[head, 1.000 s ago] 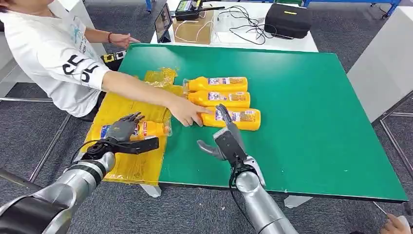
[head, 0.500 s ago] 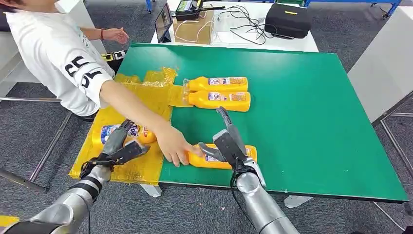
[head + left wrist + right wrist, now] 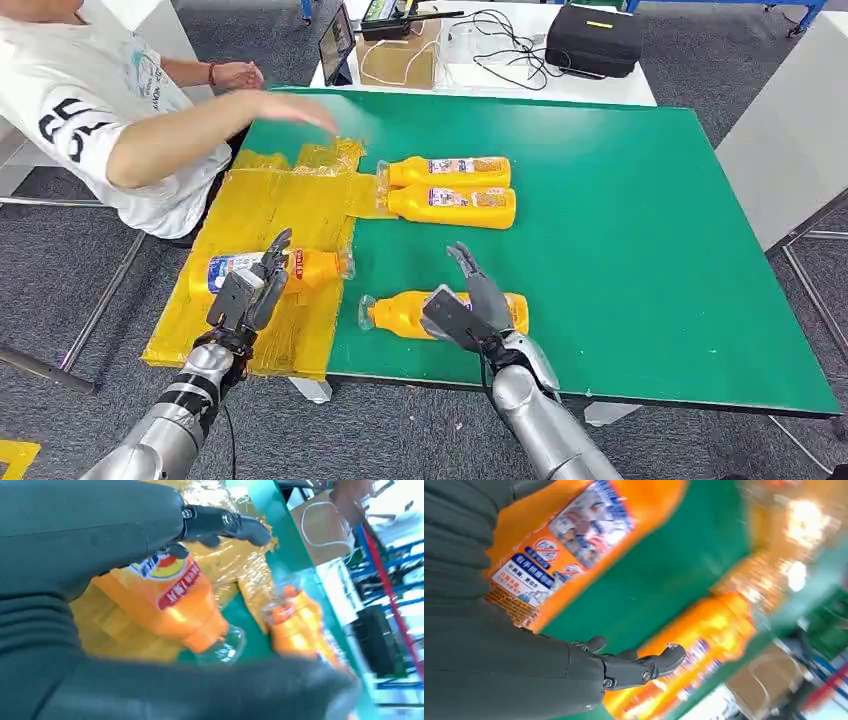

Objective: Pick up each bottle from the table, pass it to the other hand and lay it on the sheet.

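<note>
Several orange bottles with clear caps lie on their sides. One bottle [image 3: 318,268] [image 3: 175,600] rests on the yellow sheet [image 3: 262,205] at the table's left side. My left hand [image 3: 248,297] hovers open just in front of it, fingers [image 3: 225,522] spread, holding nothing. Another bottle [image 3: 395,313] [image 3: 589,525] lies on the green table [image 3: 640,230] near the front edge. My right hand [image 3: 470,306] is open above its body, fingers [image 3: 639,667] stretched out, hiding part of the label. Two more bottles [image 3: 447,171] [image 3: 452,206] lie side by side further back.
A person in a white shirt [image 3: 70,110] stands at the far left, one arm [image 3: 215,120] raised over the table's back left corner. Beyond the table are a cardboard box [image 3: 400,60], cables and a black case [image 3: 595,40]. The sheet overhangs the table's left edge.
The person pulled one bottle toward the front edge, let go and drew the arm back. My right hand sank over that bottle. My left hand rose, still open, by the sheet bottle.
</note>
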`<action>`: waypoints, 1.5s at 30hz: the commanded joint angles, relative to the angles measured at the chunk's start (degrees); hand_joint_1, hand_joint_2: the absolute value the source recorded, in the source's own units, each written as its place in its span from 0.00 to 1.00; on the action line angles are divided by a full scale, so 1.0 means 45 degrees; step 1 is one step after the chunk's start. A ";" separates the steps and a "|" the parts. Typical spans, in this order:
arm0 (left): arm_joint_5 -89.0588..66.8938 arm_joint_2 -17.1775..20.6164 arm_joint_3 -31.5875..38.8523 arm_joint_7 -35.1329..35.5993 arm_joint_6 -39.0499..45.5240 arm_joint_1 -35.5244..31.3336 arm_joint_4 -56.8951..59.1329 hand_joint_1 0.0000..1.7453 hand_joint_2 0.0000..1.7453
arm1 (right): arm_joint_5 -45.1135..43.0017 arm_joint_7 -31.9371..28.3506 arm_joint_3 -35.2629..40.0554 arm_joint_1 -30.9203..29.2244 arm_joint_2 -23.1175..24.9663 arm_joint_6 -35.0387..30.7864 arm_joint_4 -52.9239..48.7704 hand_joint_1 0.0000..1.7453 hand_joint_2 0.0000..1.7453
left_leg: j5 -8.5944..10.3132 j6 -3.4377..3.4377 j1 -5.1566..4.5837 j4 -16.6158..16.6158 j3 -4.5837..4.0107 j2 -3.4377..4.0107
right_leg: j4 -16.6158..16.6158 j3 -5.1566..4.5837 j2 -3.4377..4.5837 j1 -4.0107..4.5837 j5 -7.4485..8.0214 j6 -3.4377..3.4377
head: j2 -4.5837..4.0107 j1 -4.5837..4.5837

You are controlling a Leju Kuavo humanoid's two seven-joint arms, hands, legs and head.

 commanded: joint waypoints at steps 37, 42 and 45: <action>0.0020 -0.1496 0.0391 0.0553 -0.1276 -0.0766 0.0090 0.00 1.00 | 0.2523 0.1663 0.1526 -0.1512 -0.3106 0.3426 0.2193 1.00 1.00 | 0.0014 0.0012 0.0023 0.0001 0.0038 -0.0006 | -0.0040 0.0059 -0.0036 0.0028 0.0011 -0.0005 | -0.0005 -0.0005; 0.0028 -0.1493 0.0360 0.0585 -0.1279 -0.0840 0.0179 0.00 1.00 | 0.2357 0.1570 0.1481 -0.1444 -0.3045 0.3356 0.2201 1.00 1.00 | 0.0010 0.0015 0.0016 -0.0003 0.0042 -0.0004 | -0.0042 0.0065 -0.0023 0.0020 0.0011 0.0002 | -0.0005 -0.0005; 0.0104 -0.1555 0.0304 0.0628 -0.1043 -0.0937 0.0216 0.00 1.00 | 0.1132 0.0968 0.0470 -0.0864 -0.2555 0.2330 0.1503 1.00 1.00 | 0.0009 0.0016 0.0017 0.0001 0.0039 -0.0009 | -0.0040 0.0064 -0.0029 0.0021 0.0010 0.0003 | 0.0000 -0.0005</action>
